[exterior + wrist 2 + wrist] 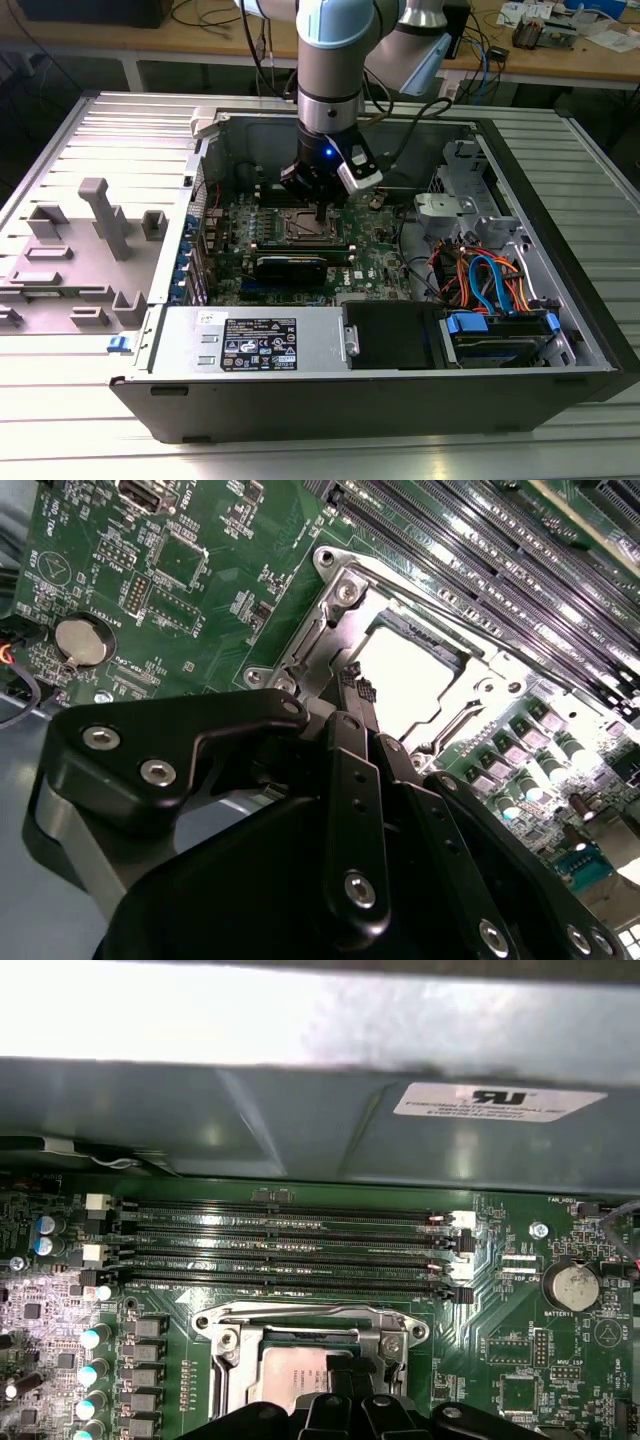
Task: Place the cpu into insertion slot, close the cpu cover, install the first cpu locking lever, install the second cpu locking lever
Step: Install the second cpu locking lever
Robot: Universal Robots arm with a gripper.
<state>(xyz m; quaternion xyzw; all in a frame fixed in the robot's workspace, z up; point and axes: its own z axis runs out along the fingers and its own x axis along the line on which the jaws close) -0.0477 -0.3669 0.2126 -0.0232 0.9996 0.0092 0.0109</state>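
Gripper (350,685) fingers pinched together, tips at the cpu cover (330,630) edge (cpu (405,675) seated, cover down). Likely lever step; next move needs a precise hook.

Cpu (415,670) in insertion slot (330,630); end effector (352,685) just above.

Robotics lab (cluttered cable benches (560,40))
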